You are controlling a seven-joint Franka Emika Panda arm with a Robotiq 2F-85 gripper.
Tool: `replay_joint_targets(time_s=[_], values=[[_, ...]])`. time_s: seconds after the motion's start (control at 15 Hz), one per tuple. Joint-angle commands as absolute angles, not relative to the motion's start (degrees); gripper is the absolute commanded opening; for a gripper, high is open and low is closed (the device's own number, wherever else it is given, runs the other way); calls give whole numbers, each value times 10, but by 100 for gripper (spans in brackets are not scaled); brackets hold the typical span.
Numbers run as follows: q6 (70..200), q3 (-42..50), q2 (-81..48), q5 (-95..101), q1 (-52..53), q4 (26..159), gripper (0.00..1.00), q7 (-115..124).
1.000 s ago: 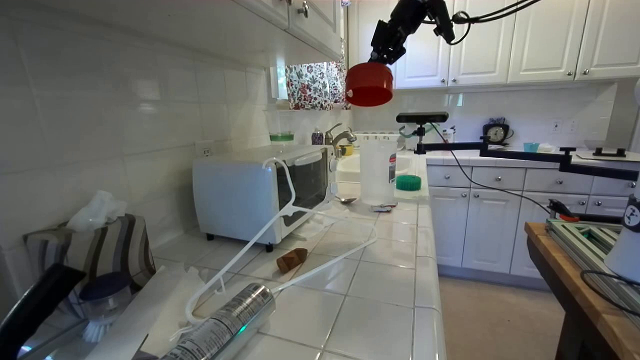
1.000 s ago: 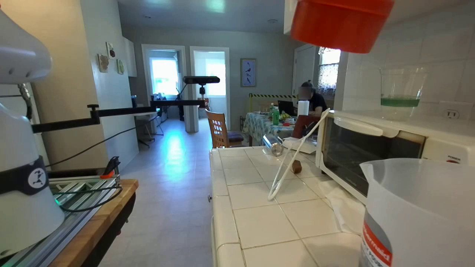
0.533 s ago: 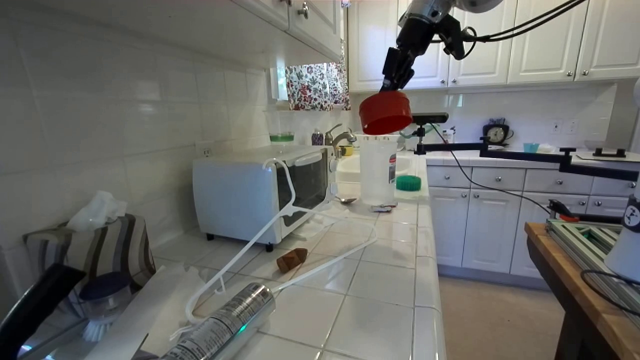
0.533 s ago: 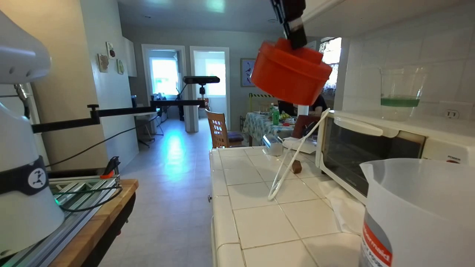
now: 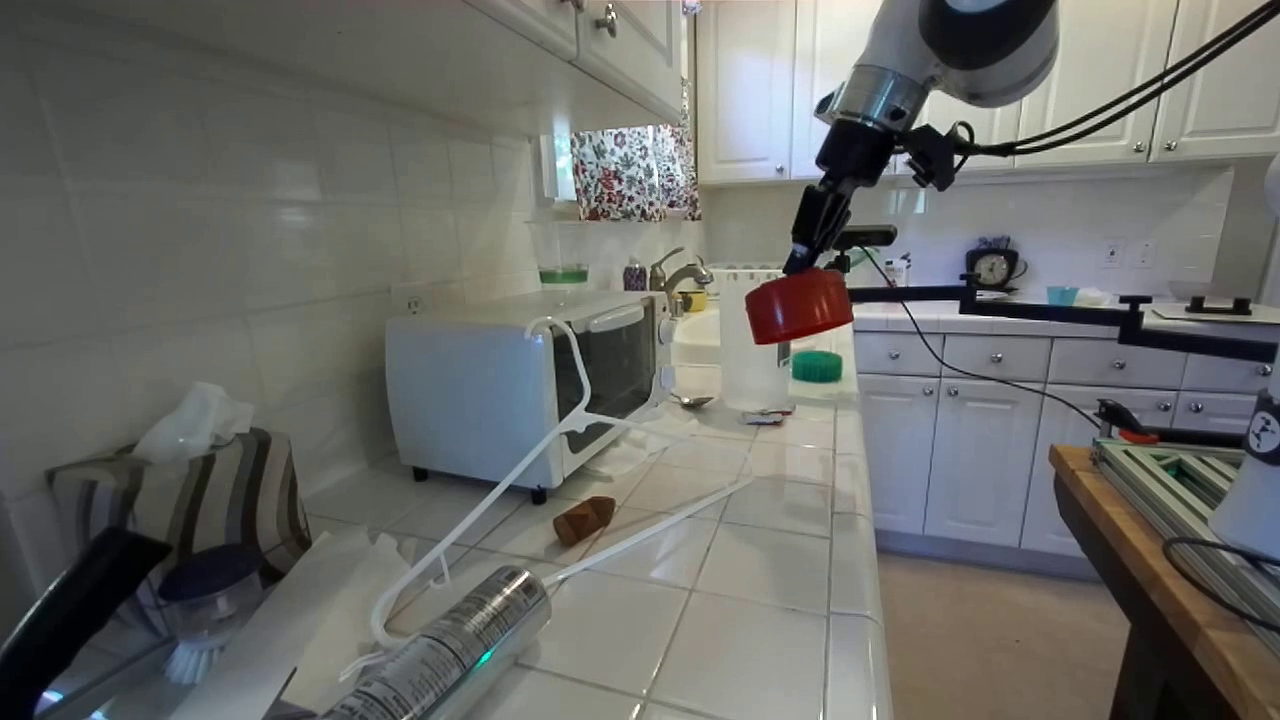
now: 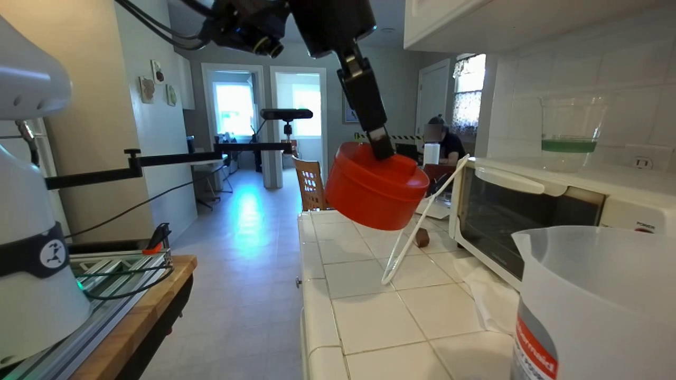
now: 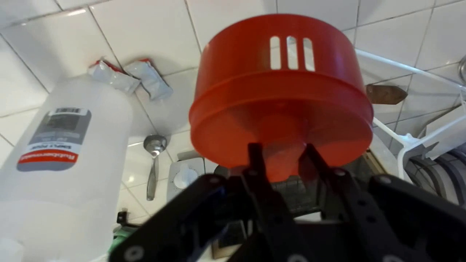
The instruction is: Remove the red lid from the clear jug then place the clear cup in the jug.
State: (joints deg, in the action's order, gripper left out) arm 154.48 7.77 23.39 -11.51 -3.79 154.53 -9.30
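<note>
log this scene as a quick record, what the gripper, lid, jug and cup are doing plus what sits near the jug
gripper: shut on the red lid
red lid: tilted in the air, off the clear jug
clear jug: upright on the tiled counter, top open
clear cup: on the white oven, not in the jug
near the jug: two small packets, spoon, green round object

Harsh white windows (image 6: 234, 110), bluish sheen along the floor (image 6: 248, 264)
</note>
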Motion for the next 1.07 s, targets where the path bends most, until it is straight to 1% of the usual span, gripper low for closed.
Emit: replay_joint_targets(time_s=[0.0,0.53,1.0], values=[[1607,82,239,-86,-41,1585,8,-94],[1687,105,166,-76,-50,1584,8,-84],[1728,117,108,-106,-49,1585,8,-91]])
